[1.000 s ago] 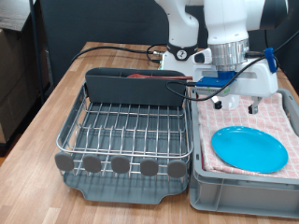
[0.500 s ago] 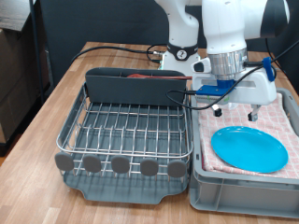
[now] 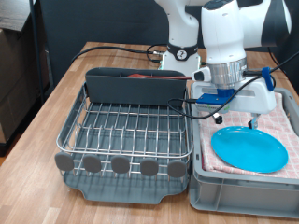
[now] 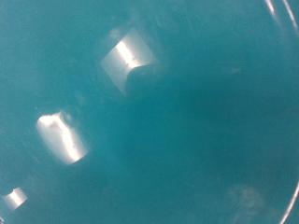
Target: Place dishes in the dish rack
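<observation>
The claw (image 3: pixel 235 119) is seen in the exterior view just above the far edge of the sky-blue plate (image 3: pixel 249 148), which lies flat on a checked pinkish cloth (image 3: pixel 277 117) inside a grey plastic bin (image 3: pixel 241 191) at the 3 o'clock side of the dish rack (image 3: pixel 126 135). Two thin fingers are seen apart, one to each side of the plate's 12 o'clock rim, so the claw is judged to be spread and nothing is pinched between them. The wrist view is filled by the plate's glossy blue surface (image 4: pixel 187 121), with bright reflections on it; no fingertips can be made out there.

Trouble could be caused by the plate lying flat on soft cloth: a rim is hard to get under, and the cloth could be caught with it. The glazed surface is judged slippery, so a thin-edge grip could slide or let the plate tilt. The bin wall and the rack's tall grey caddy wall (image 3: pixel 131 86) stand close by and could be struck.

The rack's wire bed appears to carry no dishes; something reddish is glimpsed behind the caddy wall, but it cannot be identified. No cup is visible. Rack and bin are carried by a wooden desk (image 3: pixel 56 103); black cables (image 3: pixel 112 47) are trailed across it at 11 o'clock, and dark furniture is seen beyond.
</observation>
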Controlling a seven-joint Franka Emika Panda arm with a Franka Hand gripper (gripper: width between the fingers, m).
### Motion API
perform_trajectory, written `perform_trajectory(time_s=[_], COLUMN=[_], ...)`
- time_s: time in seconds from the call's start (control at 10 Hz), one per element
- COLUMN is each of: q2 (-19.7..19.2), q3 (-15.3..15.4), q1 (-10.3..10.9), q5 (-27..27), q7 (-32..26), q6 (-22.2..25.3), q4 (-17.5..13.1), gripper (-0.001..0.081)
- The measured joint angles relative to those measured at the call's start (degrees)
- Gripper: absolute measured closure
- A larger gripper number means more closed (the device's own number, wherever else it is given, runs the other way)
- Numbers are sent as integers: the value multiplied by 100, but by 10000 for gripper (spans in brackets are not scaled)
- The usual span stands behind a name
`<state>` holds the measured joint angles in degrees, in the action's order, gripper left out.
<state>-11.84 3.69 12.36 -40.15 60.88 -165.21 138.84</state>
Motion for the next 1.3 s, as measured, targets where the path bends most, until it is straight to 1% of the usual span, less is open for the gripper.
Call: perform_trajectory(time_s=[0.4, 0.6, 0.8, 1.1, 1.2, 1.3], q2=[-169, -237, -310, -324, -324, -318], q3=[11, 146, 201, 184, 132, 26], q1=[25, -37, -56, -31, 20, 109], q5=[-10, -282, -407, -359, -276, -20], q7=[117, -124, -232, -175, -99, 132], q6=[-8, -90, -161, -220, -220, -217], q4=[-76, -131, -183, -188, -189, -190], gripper=[3, 3, 3, 3, 3, 3])
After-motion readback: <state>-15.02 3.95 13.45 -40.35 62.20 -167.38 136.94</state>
